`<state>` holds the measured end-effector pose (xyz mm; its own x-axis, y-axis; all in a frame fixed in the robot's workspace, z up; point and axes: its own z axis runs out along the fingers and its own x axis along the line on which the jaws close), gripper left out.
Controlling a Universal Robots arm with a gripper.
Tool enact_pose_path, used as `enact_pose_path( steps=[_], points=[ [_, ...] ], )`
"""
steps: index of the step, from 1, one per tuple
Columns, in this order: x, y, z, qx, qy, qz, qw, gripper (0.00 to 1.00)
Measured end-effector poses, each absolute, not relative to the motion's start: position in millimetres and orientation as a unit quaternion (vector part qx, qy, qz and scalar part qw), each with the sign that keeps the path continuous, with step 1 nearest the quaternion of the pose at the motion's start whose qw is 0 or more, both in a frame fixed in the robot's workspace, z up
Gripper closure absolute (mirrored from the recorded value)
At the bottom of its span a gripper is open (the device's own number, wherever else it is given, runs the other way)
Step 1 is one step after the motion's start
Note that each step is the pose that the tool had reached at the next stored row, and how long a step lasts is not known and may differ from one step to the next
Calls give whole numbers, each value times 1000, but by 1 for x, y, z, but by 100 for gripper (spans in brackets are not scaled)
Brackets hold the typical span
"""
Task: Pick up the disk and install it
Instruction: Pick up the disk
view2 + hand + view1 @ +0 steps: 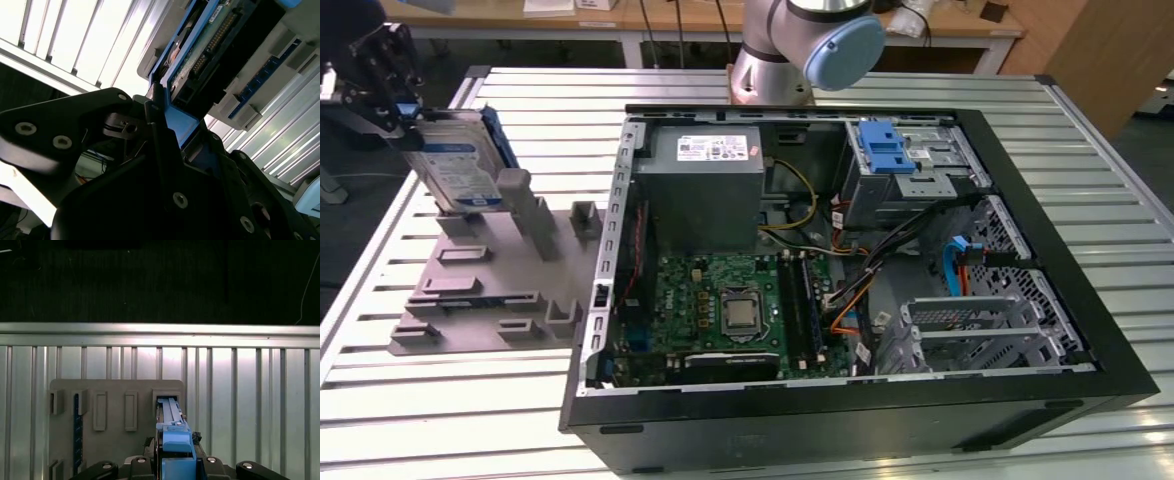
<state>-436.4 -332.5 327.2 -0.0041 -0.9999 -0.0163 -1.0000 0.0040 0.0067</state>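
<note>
The disk (pixel 454 160), a silver drive with a white-and-blue label and a blue frame, stands on edge at the far end of the grey holder plate (pixel 480 285), at the exterior view's left. My gripper (pixel 398 105) is at the disk's upper edge, shut on its blue frame. In the first wrist view the blue frame of the disk (pixel 172 432) runs from between the gripper's black fingers down into a slot of the holder plate (pixel 115 390). In the second wrist view a black finger (pixel 156 125) presses against the blue edge of the disk (pixel 182 125).
An open computer case (pixel 1067 250) lies on the slatted metal table (pixel 454 420). Inside are a grey power supply box (pixel 707 195), a motherboard (pixel 734 310), a metal cage with a blue latch (pixel 901 160) and another empty cage (pixel 974 325). The arm's base (pixel 787 55) stands behind the case.
</note>
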Motion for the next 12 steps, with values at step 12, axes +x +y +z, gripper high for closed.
enact_pose_path(
  steps=[12],
  points=[
    [-436, -332, 334, -706, 708, 8, 4, 64]
  ],
)
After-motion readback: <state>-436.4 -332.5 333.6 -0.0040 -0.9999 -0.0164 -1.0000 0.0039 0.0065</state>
